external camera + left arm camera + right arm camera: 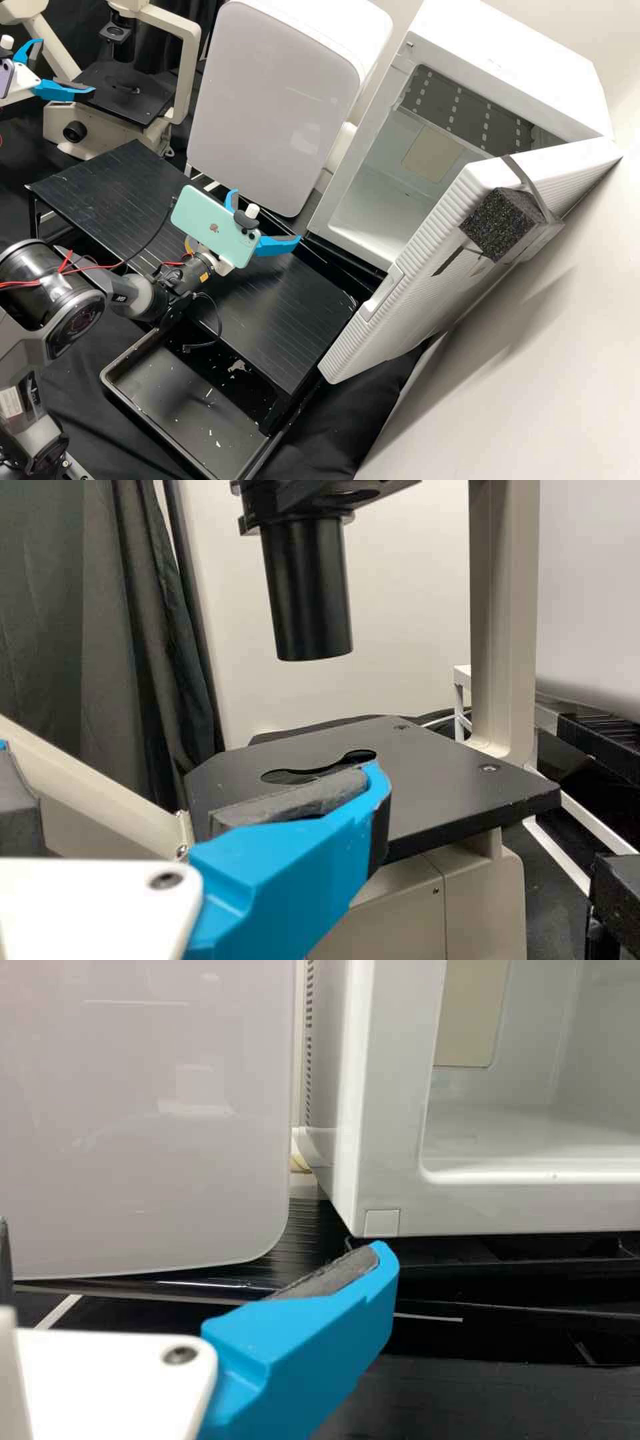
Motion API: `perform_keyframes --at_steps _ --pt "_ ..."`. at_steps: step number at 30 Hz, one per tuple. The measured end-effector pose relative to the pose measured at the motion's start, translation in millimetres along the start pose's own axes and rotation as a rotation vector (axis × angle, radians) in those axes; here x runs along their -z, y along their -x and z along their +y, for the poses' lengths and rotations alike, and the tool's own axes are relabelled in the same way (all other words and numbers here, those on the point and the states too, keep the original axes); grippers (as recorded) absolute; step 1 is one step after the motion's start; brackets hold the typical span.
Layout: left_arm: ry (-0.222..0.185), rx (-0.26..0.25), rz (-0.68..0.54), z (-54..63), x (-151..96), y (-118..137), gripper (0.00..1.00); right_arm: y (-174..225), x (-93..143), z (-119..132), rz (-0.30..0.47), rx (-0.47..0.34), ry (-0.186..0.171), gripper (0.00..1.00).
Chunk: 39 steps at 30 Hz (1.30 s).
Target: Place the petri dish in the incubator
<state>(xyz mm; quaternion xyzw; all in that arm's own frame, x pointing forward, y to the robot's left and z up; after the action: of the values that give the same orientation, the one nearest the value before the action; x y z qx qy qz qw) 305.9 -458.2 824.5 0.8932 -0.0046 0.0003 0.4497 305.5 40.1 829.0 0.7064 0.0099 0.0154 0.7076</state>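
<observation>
From here I've got my right gripper [265, 215] spread wide above the black stand [287, 320], toward its far edge. Past that edge the incubator [500, 57] has its door [407, 280] swung open. My left gripper [67, 67] is wide too, beside the microscope's stage [113, 103].

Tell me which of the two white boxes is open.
The box with black foam on its ribbed door, swung wide; the other, smooth-fronted, is shut.

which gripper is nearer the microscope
Left. The left gripper is beside the microscope's black stage, while the right gripper is well away, held above the black platform near the open white incubator.
</observation>
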Motion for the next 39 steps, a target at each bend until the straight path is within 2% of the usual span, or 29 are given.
perform_keyframes --at_steps 10,15,17,22,26,31,33,39 --pt "0.0 0.0 0.0 0.0 0.0 0.0 1.0 0.0 0.0 0.0 0.0 0.0 0.0 1.0" --pt "0.0 0.0 0.0 0.0 0.0 0.0 1.0 12.3 -1.1 -1.0 0.002 0.001 0.002 1.0" --pt "0.0 0.0 0.0 0.0 0.0 0.0 1.0 23.9 0.2 0.0 0.027 -0.006 0.008 1.0" --pt "0.0 0.0 0.0 0.0 0.0 0.0 1.0 54.3 4.2 0.1 0.101 -0.044 -0.019 1.0" --pt "0.0 0.0 0.0 0.0 0.0 0.0 1.0 78.9 8.5 -1.8 0.162 -0.06 -0.017 1.0" --pt "0.0 0.0 0.0 0.0 0.0 0.0 1.0 98.3 12.1 -17.7 0.194 -0.002 -0.019 1.0" --pt "0.0 0.0 0.0 0.0 0.0 0.0 1.0 102.6 11.2 -25.8 0.189 0.037 -0.006 1.0" --pt "0.0 0.0 0.0 0.0 0.0 0.0 1.0 110.0 4.5 -42.0 0.154 0.114 -0.001 1.0"
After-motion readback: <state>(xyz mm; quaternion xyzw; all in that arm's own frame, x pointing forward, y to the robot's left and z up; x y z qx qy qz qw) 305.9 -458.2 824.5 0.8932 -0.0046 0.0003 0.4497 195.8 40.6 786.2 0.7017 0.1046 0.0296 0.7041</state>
